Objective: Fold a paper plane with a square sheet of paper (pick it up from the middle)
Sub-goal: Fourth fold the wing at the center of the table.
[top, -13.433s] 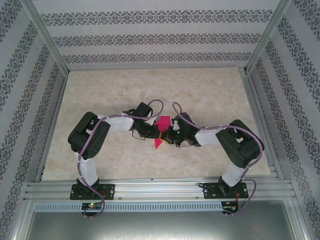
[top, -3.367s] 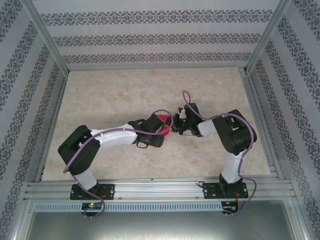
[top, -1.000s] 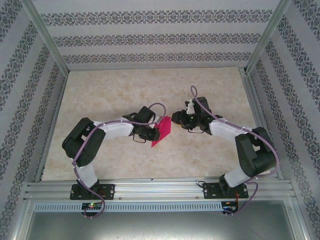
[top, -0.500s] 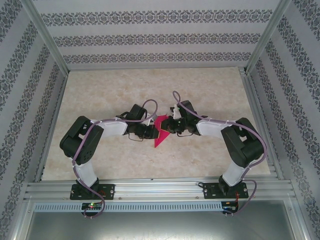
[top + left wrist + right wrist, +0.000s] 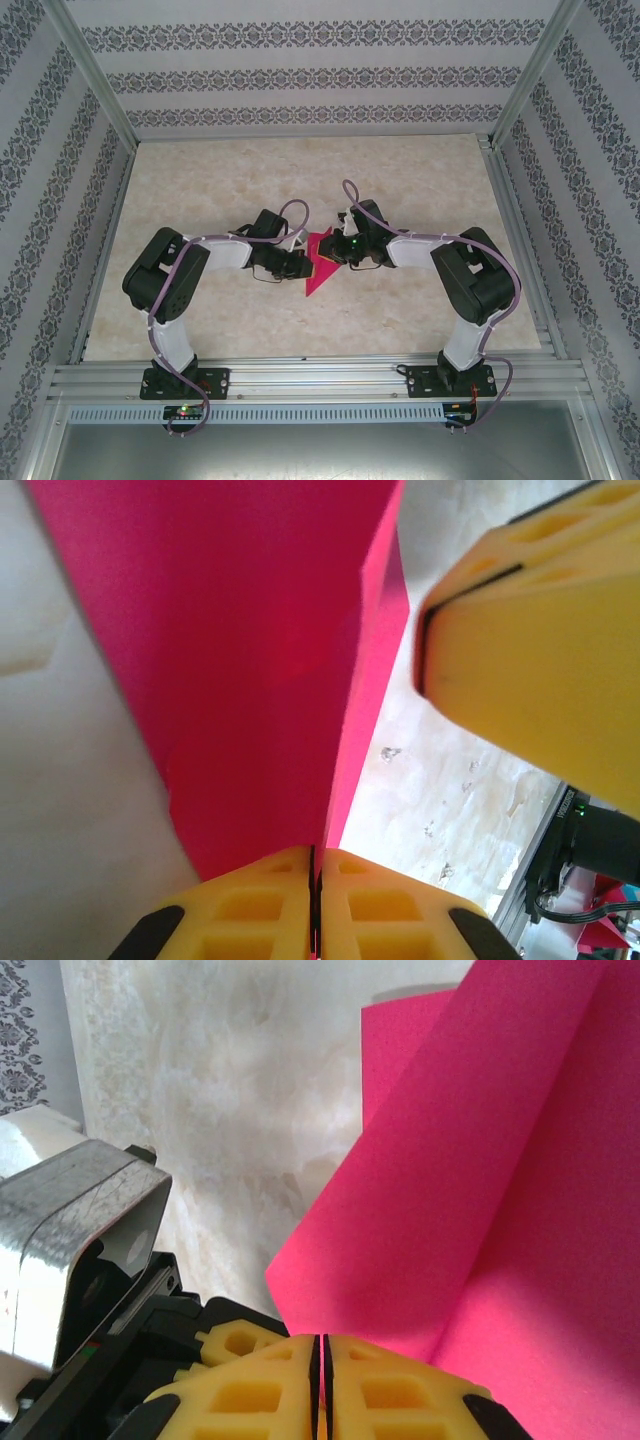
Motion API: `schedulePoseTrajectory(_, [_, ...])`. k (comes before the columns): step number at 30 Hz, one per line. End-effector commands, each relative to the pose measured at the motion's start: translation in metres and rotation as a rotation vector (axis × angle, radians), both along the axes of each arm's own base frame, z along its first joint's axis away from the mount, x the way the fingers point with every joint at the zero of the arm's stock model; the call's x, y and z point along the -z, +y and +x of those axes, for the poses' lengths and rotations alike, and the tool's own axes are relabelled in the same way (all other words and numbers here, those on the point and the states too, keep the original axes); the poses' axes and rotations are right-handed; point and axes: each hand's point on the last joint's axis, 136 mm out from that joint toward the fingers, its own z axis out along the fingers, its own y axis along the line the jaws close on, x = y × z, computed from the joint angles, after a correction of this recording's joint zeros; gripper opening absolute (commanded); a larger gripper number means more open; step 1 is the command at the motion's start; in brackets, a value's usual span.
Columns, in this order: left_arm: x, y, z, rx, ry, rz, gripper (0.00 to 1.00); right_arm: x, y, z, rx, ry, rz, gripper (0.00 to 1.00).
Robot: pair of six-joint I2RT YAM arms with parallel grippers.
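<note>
Mid-fold: square sheet of paper creased, pointed dart shape already showing. Left hand pinches it over bench, right hand slightly open beside it.

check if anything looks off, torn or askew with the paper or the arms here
Nothing stands out. The pink paper is folded along clean creases, with no tear or crumple visible in the wrist views. It is held by the left arm, with the left jaws shut on it and the right jaws slightly open beside it.
</note>
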Motion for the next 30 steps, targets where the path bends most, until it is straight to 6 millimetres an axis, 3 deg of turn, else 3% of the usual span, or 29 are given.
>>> schedulePoseTrajectory(1, [0.005,0.008,0.000,-0.004,0.040,-0.012,0.10,-0.002,0.005,0.004,-0.005,-0.008,0.005,0.13])
schedulePoseTrajectory(14, [0.006,0.010,0.001,0.008,0.073,-0.031,0.11,-0.010,0.029,0.008,-0.055,-0.017,0.080,0.15])
schedulePoseTrajectory(19, [0.001,0.008,0.002,0.020,0.071,-0.050,0.11,0.004,0.023,0.013,-0.024,0.001,0.038,0.15])
schedulePoseTrajectory(30, [-0.006,0.016,0.001,0.006,0.042,-0.015,0.29,0.010,0.019,0.022,0.022,0.002,0.029,0.15])
